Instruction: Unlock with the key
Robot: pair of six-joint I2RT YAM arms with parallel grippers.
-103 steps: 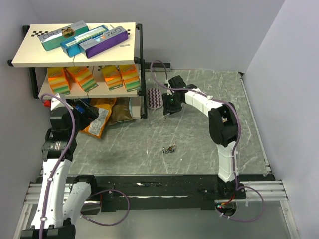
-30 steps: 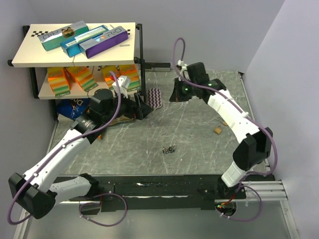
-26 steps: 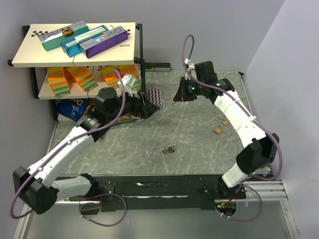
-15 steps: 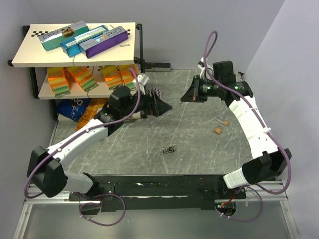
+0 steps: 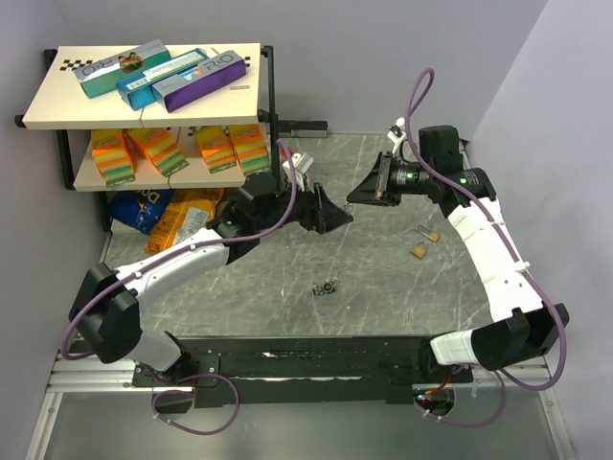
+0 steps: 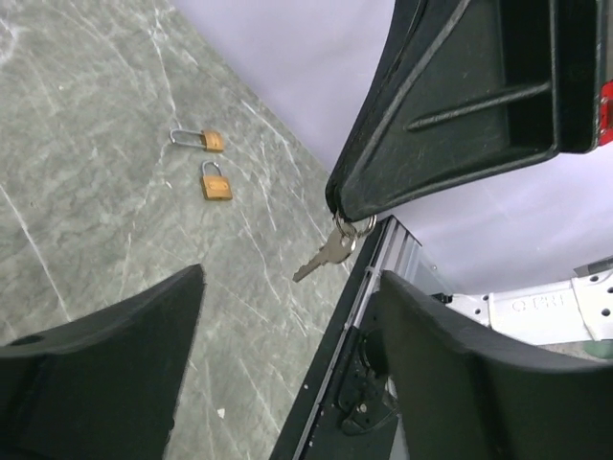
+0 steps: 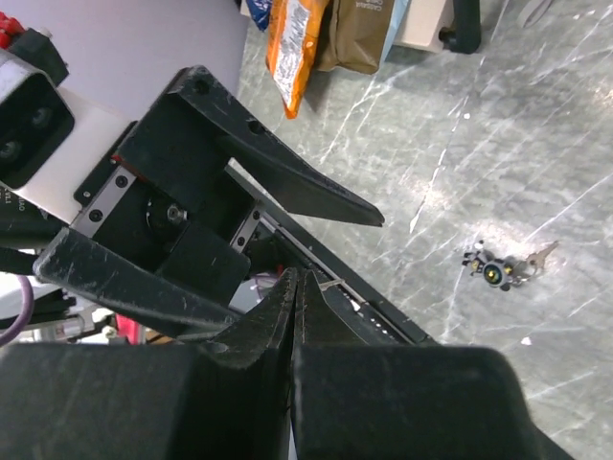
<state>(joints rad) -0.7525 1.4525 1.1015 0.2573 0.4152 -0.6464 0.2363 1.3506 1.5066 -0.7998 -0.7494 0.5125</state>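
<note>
Both arms have moved since 3.4 s ago. Left arm, then folded at the left edge by the shelf [image 5: 57,101], now stretches across to frame centre in the top view. Right arm has lifted higher, still on the right side, its wrist turned back toward centre.

Left gripper [image 5: 333,213]: jaws spread wide, nothing between them. Its 2 dark fingers fill the lower corners of the left wrist view with bare tabletop [image 5: 239,287] showing in the gap.

Right gripper [image 5: 352,198]: fingers pressed together. In the left wrist view a ring hangs from the fingertips and the key [image 6: 324,259], silver, dangles below it, clear of the tabletop. In the right wrist view the 2 fingers meet with no gap.

The 2 grippers point at each other near upper centre of the top view, close but apart.

Key bunch [image 5: 328,286], small and dark with 1 silver blade sticking out, lies on the tabletop below the grippers, same spot as in all earlier frames.

Farther padlock [image 5: 428,233] and nearer padlock [image 5: 420,252], both brass, lie just beside each other right of centre, under the right arm; not touching in the left wrist view.

Shelf at upper left holds boxes on 2 levels.
</note>
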